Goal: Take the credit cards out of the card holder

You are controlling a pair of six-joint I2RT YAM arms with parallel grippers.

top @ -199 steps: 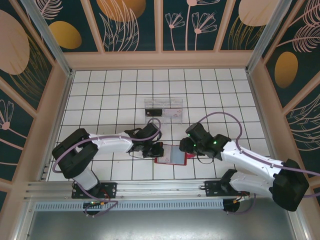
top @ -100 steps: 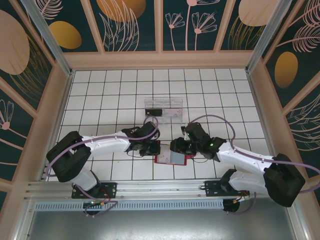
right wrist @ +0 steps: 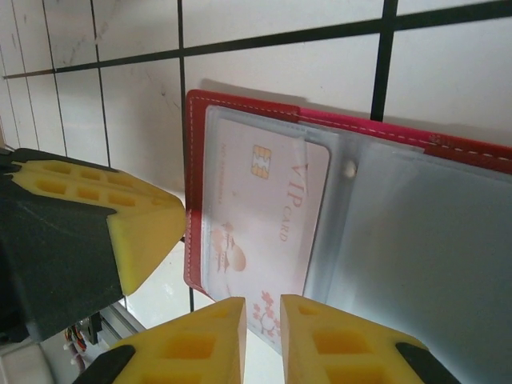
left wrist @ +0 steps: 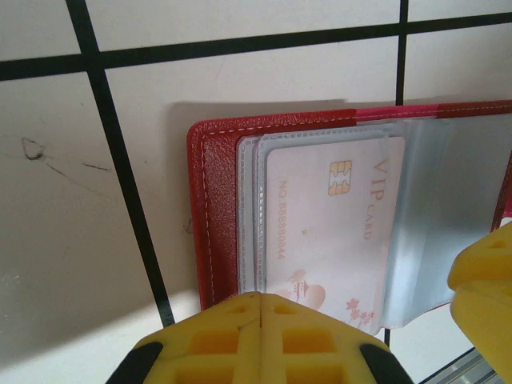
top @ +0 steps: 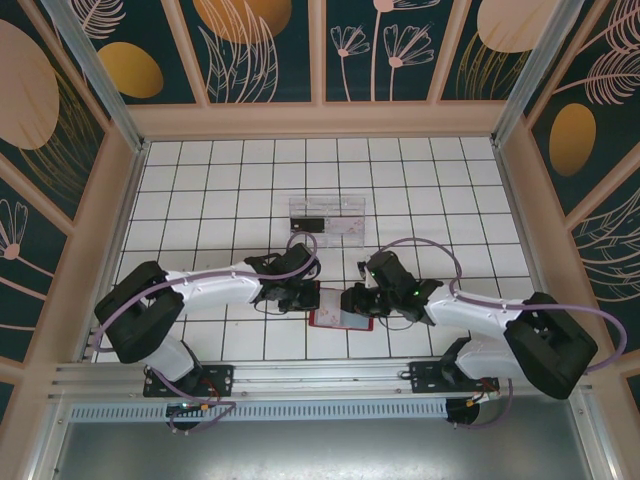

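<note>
The card holder (left wrist: 212,216) lies open on the tiled table (top: 200,180), in the near middle between the two arms. A pale card (left wrist: 328,232) marked VIP sits inside one of its clear sleeves. The holder is on the same tile as a second ago.

What has changed is the right arm. It has swung in from the right and now reaches over the holder. The right gripper (right wrist: 262,308) has drawn its fingers close, and a slim gap remains at the card's near end. I cannot tell whether they touch the card yet.

The left gripper (left wrist: 262,308) has its fingers pressed together and sits at the holder's left edge, apparently pinning it down. The pull is probably about to start: one arm steadies the holder while the other closes on the card. A clear tray (top: 328,215) stands well behind, untouched.
</note>
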